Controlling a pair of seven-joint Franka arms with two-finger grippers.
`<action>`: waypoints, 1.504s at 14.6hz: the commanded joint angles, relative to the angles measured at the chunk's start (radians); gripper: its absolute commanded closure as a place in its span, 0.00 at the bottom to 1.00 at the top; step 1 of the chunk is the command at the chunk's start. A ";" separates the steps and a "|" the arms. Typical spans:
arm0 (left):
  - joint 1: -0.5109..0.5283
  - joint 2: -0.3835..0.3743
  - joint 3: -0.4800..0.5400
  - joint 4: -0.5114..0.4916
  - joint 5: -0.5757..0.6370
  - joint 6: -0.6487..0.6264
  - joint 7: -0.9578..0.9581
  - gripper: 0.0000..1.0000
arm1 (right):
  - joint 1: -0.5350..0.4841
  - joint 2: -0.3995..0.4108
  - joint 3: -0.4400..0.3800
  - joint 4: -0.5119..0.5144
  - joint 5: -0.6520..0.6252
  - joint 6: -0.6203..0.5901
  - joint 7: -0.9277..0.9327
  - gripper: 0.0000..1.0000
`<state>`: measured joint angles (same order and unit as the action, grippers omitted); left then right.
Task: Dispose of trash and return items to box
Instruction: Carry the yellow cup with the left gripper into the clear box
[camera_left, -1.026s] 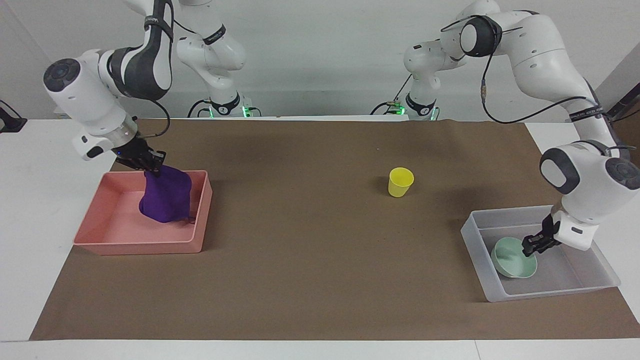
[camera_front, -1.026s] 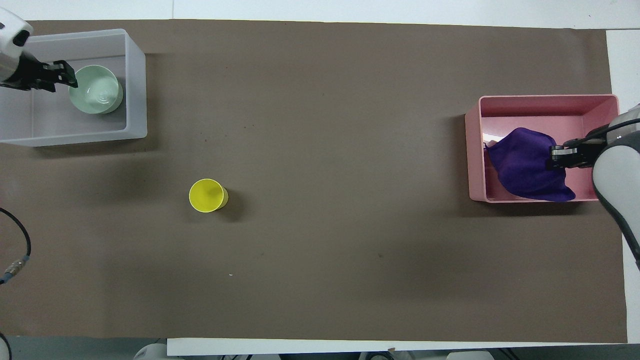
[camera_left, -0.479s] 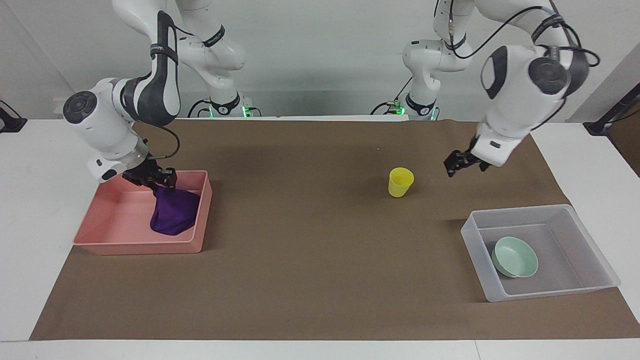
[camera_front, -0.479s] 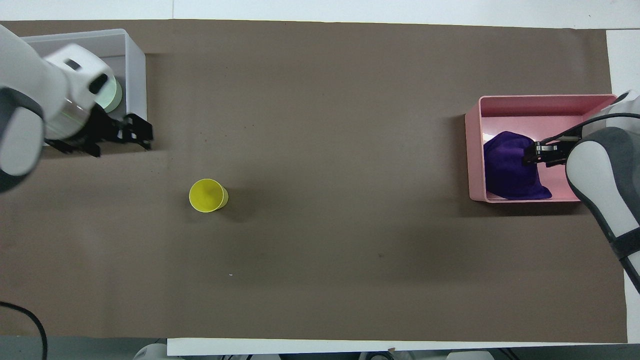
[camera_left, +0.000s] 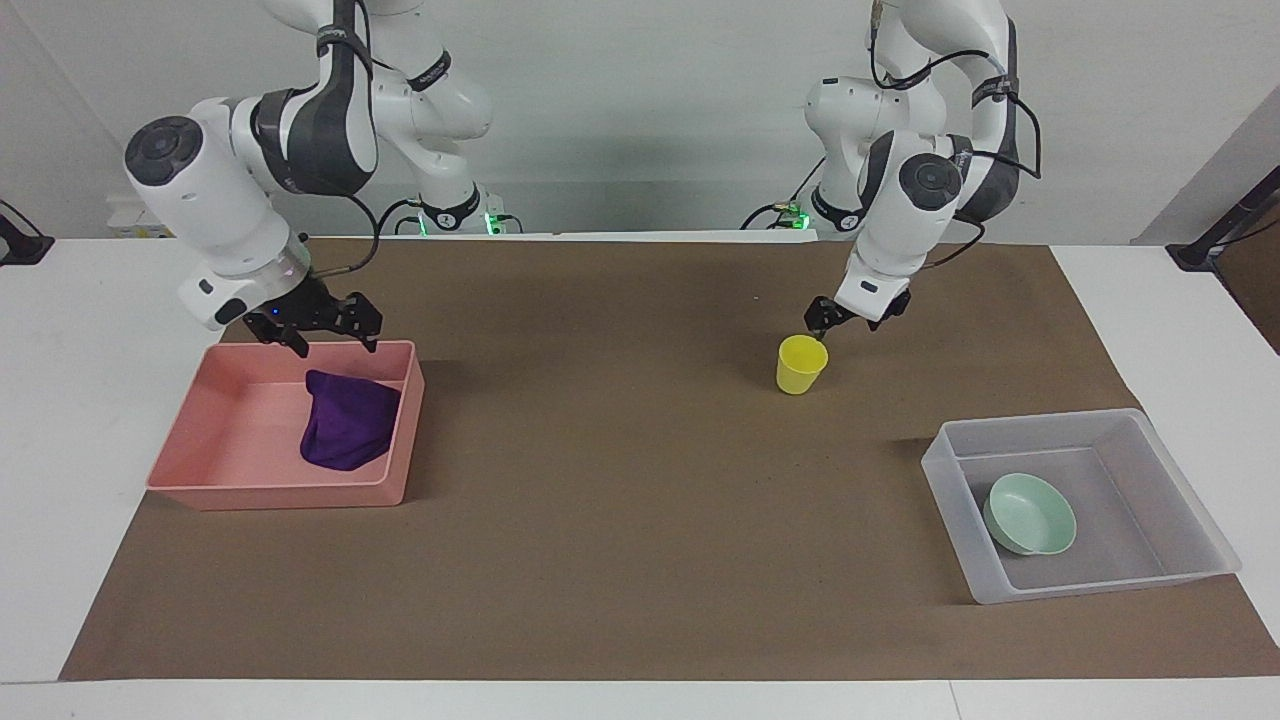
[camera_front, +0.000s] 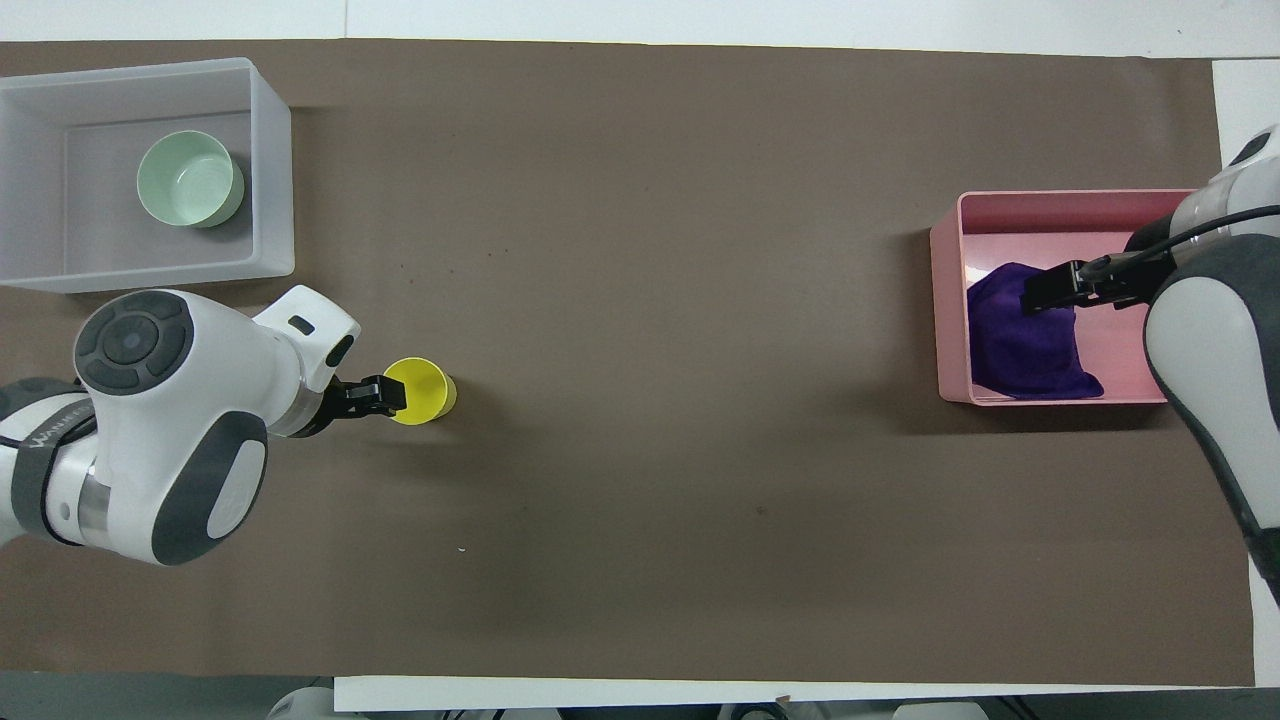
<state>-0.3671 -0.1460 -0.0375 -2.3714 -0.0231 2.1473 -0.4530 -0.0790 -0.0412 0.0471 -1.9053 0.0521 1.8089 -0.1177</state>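
Note:
The purple cloth (camera_left: 348, 432) lies loose in the pink tray (camera_left: 250, 495), against the wall toward the table's middle; it also shows in the overhead view (camera_front: 1020, 340). My right gripper (camera_left: 335, 337) is open and empty just above the tray's rim and the cloth (camera_front: 1042, 295). The yellow cup (camera_left: 801, 365) stands upright on the brown mat (camera_front: 420, 390). My left gripper (camera_left: 821, 326) is at the cup's rim, on the side nearer the left arm's end of the table. The mint-green bowl (camera_left: 1029, 514) sits in the clear tub (camera_left: 950, 480), also seen from overhead (camera_front: 190, 178).
The clear tub (camera_front: 272, 160) stands at the left arm's end of the table, the pink tray (camera_front: 945, 300) at the right arm's end. A brown mat (camera_left: 620, 520) covers the table between them.
The right gripper let go of the cloth, which dropped into the pink tray, and rose. The left gripper left the bowl in the tub and swung over to the yellow cup's rim.

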 joint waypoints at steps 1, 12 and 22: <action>-0.072 0.006 0.016 -0.071 -0.008 0.115 -0.085 0.97 | 0.013 -0.054 0.002 0.011 0.006 -0.048 -0.016 0.01; -0.032 0.082 0.022 0.090 -0.011 0.122 -0.070 1.00 | 0.056 -0.020 0.011 0.284 0.014 -0.428 0.055 0.01; 0.430 0.469 0.030 0.839 -0.035 -0.243 0.129 1.00 | 0.051 -0.028 0.010 0.269 0.011 -0.421 0.056 0.01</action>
<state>0.0189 0.1712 0.0070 -1.6042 -0.0391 1.8391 -0.3280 -0.0197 -0.0780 0.0527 -1.6504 0.0538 1.4010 -0.0787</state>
